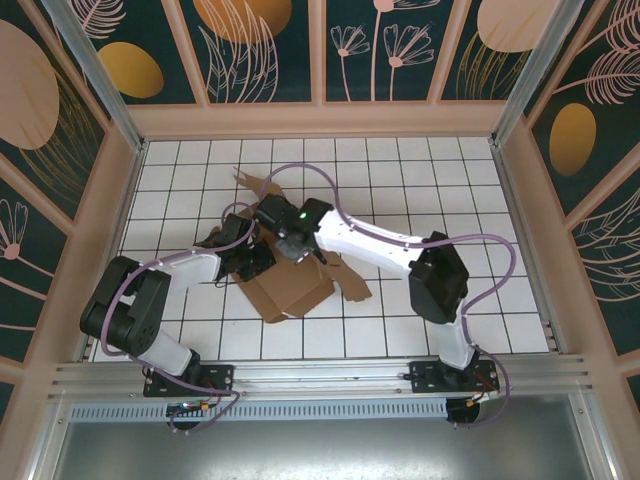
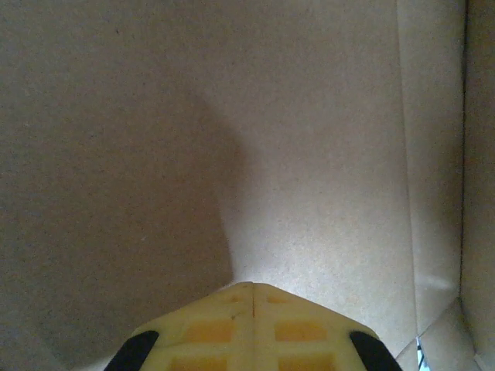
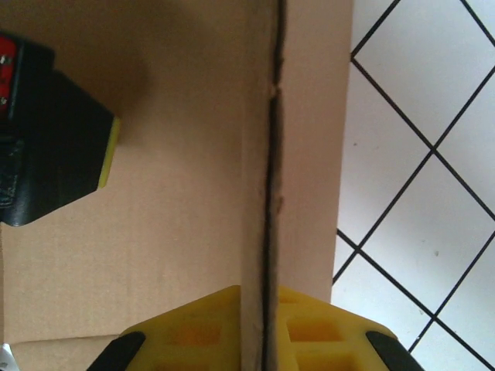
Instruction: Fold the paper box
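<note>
Right claw (image 3: 261,309) pinches an upright wall of the box (image 1: 292,292), and that wall's edge runs straight ahead from it. Left claw (image 2: 254,301), pressed together, noses against the cardboard just beside it. Both arms meet over the box at mid-surface (image 1: 420,170).

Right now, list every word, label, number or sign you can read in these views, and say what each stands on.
There is no readable text.
The paper box: plain brown cardboard, no print.
The wall panels: plant drawings, no lettering.
The green light on the right arm: a lamp, not a sign.
</note>
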